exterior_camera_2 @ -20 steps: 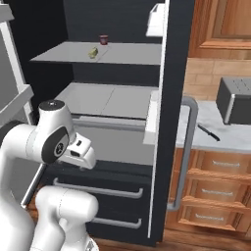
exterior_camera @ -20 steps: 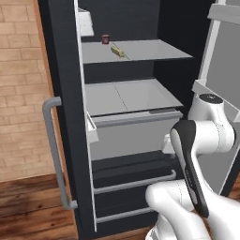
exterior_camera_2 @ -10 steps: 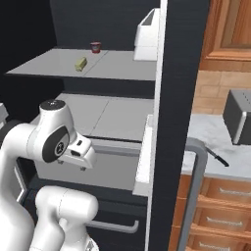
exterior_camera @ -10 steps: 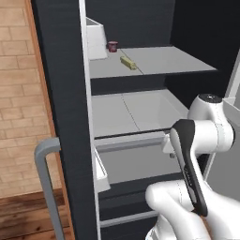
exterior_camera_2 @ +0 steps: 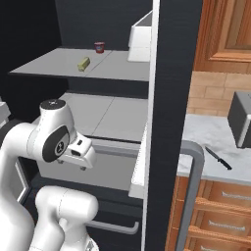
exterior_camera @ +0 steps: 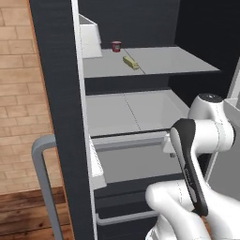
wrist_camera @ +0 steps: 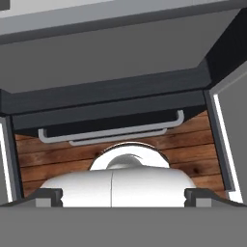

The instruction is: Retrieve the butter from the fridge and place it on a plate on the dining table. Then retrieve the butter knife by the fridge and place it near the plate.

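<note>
The black fridge (exterior_camera: 55, 84) stands open in front of me. On its upper grey shelf (exterior_camera: 173, 61) lies the butter (exterior_camera: 131, 62), a small pale yellow stick, also in the right base view (exterior_camera_2: 84, 63). My arm is folded low before the middle shelf, well below the butter. The gripper (wrist_camera: 123, 197) points down at the lower drawers and is open, its fingertips (wrist_camera: 48, 195) wide apart with nothing between them. The butter knife (exterior_camera_2: 218, 158) lies dark on the marble counter right of the fridge. The plate and the dining table are out of view.
A red-lidded jar (exterior_camera: 116, 46) stands behind the butter. A white bin (exterior_camera_2: 142, 39) hangs in the open door. A dark box (exterior_camera_2: 241, 120) sits on the counter (exterior_camera_2: 206, 137) over wooden drawers. Grey drawer handles (wrist_camera: 111, 130) and wooden floor lie below.
The base has driven closer to the fridge, so the shelves and the butter loom larger. The arm keeps its folded pose and the gripper stays open.
</note>
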Tool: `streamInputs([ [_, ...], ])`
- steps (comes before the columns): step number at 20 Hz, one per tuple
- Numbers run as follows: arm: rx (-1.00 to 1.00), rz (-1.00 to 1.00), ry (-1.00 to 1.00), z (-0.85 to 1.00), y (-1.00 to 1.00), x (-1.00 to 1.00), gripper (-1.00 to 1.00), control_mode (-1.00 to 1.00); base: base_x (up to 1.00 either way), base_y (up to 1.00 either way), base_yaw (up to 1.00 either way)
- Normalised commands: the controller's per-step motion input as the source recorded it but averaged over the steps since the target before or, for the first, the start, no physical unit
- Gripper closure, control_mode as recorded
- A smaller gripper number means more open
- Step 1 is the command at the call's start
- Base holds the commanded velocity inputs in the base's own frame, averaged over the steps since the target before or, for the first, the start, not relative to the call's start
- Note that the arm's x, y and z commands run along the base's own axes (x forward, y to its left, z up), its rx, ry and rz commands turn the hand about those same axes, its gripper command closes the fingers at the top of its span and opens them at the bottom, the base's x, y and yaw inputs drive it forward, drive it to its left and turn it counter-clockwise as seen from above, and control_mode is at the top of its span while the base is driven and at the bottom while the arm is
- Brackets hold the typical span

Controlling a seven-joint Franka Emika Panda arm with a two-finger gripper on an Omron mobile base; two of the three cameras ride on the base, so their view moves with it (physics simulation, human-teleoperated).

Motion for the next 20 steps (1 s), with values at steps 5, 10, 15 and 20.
streamInputs([
  [5,0.00,0.00,0.00,0.00,0.00,0.00,-1.00,1.00,0.26,-0.02,0.03],
  [10,0.00,0.00,0.00,0.00,0.00,0.00,-1.00,1.00,0.22,0.00,0.00],
  [15,-0.03,0.02,-0.04,0.16,0.14,0.28,-1.00,-1.00,0.04,0.01,0.00],
  [20,-0.12,0.06,-0.31,0.48,0.05,0.20,-1.00,-1.00,0.00,0.00,0.00],
])
